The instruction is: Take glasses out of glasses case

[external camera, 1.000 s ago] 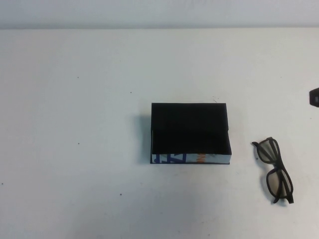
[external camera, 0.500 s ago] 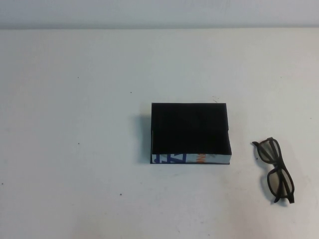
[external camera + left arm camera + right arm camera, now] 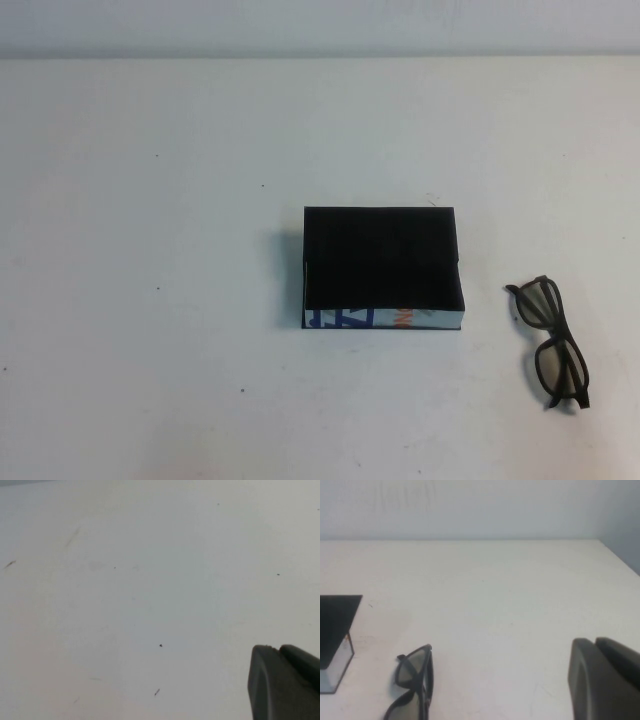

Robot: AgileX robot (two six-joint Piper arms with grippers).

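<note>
A plain white desk (image 3: 150,300) fills the high view, with a pale wall running along its far edge. Small dark specks and faint scuffs mark the surface.

Near the middle of the desk lies the glasses case (image 3: 382,268), a shallow black rectangular box standing open with its lid tipped back. Its near side edge is white and carries blue and orange lettering. In the right wrist view only a corner of the case (image 3: 335,630) shows, black on top with a pale side.

The glasses (image 3: 551,343) rest on the desk to the right of the case, well apart from it and a little nearer the robot. They are outside the case, dark-framed with greyish lenses. In the right wrist view the glasses (image 3: 415,680) lie between the case and the right hand.

The right hand (image 3: 605,680) appears only as a dark finger at the edge of its own wrist view, over bare desk and clear of the glasses; I cannot tell whether it is open or closed.

The left hand (image 3: 282,682) likewise shows as one dark finger over bare desk in its wrist view, and I cannot tell its state either.
</note>
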